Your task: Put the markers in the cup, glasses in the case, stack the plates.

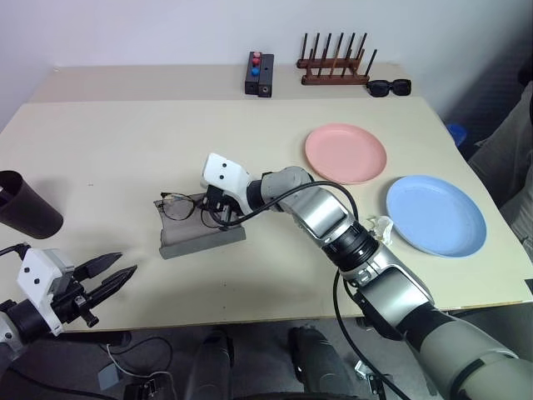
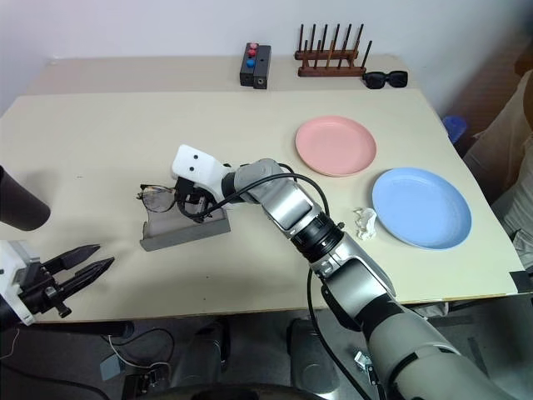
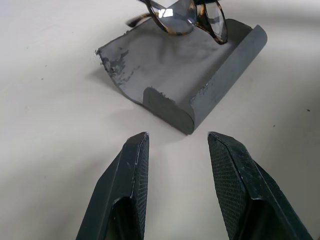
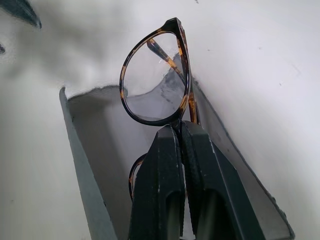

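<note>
**Glasses held over the open case**

At the far left stands the cup (image 1: 25,206), upright on the table; whether the markers are inside is hard to tell from this angle. Near it the left gripper (image 1: 107,279) hangs with its fingers parted and nothing between them, pointing toward the case (image 1: 200,237).

In the middle, the right gripper (image 4: 181,131) is pinched tight on the bridge of the glasses (image 1: 177,206), which sit over the open grey case, one lens standing above its back wall (the frame is not yet lying flat inside). The step in hand is casing the glasses. The next move calls for lowering and tilting the frame until it rests in the trough, then letting go.

Further right, the pink plate (image 1: 346,153) and blue plate (image 1: 435,214) lie side by side, unstacked.
</note>
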`<state>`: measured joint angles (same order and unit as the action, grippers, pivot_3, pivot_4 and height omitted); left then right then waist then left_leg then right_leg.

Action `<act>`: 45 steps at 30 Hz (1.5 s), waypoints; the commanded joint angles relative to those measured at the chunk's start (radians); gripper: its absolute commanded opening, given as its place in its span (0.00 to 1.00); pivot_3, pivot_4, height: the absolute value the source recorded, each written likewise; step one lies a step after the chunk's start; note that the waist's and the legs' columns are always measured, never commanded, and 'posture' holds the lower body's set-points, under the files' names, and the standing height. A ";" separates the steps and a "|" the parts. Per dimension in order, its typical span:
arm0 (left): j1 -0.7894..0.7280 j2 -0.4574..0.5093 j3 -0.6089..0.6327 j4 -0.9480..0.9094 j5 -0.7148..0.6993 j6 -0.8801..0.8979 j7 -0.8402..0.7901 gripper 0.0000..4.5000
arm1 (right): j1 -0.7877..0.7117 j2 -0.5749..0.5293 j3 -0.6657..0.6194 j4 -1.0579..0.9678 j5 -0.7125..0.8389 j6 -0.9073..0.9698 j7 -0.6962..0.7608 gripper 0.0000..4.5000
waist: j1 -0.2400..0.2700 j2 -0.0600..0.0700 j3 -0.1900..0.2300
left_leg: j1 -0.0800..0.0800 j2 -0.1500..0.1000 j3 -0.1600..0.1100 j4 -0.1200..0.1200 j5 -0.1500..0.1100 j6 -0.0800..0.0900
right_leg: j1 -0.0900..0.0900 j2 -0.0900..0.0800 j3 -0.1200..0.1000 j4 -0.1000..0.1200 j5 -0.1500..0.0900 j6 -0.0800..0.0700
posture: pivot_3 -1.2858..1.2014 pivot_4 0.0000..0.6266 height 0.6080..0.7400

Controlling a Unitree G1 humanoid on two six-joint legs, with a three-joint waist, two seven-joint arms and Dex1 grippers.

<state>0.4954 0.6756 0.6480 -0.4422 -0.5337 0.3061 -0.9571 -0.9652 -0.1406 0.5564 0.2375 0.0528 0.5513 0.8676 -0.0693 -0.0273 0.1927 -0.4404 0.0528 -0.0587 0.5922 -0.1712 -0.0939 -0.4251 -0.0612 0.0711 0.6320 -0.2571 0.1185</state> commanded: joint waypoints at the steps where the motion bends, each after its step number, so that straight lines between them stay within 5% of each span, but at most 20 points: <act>1: 0.003 0.002 0.005 -0.016 -0.003 -0.022 0.002 0.42 | -0.002 -0.032 0.015 -0.063 -0.010 -0.028 0.076 0.00 | 0.000 0.000 0.000 | 0.000 0.000 0.000 0.000 0.000 0.000 | 0.000 0.000 0.000 0.000 0.000 0.000 | 0.52 0.24 1.00; 14: -0.015 0.008 -0.015 -0.003 0.004 -0.033 0.006 0.42 | 0.006 -0.078 0.030 -0.077 -0.076 -0.061 0.144 0.00 | 0.000 0.000 0.000 | 0.000 0.000 0.000 0.000 0.000 0.000 | 0.000 0.000 0.000 0.000 0.000 0.000 | 0.52 0.24 1.00; 18: -0.026 0.003 -0.018 -0.004 -0.003 -0.027 0.014 0.42 | 0.000 -0.047 -0.002 -0.059 -0.069 -0.054 0.117 0.30 | -0.001 0.000 0.000 | 0.000 0.000 0.000 0.000 0.000 0.000 | 0.000 0.000 0.000 0.000 0.000 0.000 | 0.52 0.24 1.00; 22: -0.026 0.000 -0.021 -0.007 -0.007 -0.025 0.020 0.42 | -0.010 -0.019 -0.031 -0.031 -0.074 -0.058 0.075 0.76 | -0.001 0.000 0.000 | 0.000 0.000 0.000 0.000 0.000 0.000 | 0.000 0.000 0.000 0.000 0.000 0.000 | 0.52 0.24 1.00; 45: -0.032 -0.010 -0.044 -0.019 -0.012 -0.022 0.044 0.42 | 0.030 0.056 -0.037 0.064 -0.159 -0.098 -0.073 0.76 | 0.000 0.000 0.000 | 0.000 0.000 0.000 0.000 0.000 0.000 | 0.000 0.001 0.000 0.001 0.000 0.000 | 0.52 0.24 1.00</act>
<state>0.4609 0.6667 0.6027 -0.4370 -0.5348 0.2938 -0.9142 -0.9340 -0.0895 0.5380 0.3091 -0.0966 0.4696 0.8048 -0.0695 -0.0273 0.1927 -0.4404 0.0529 -0.0589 0.5922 -0.1710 -0.0940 -0.4255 -0.0606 0.0711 0.6331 -0.2570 0.1187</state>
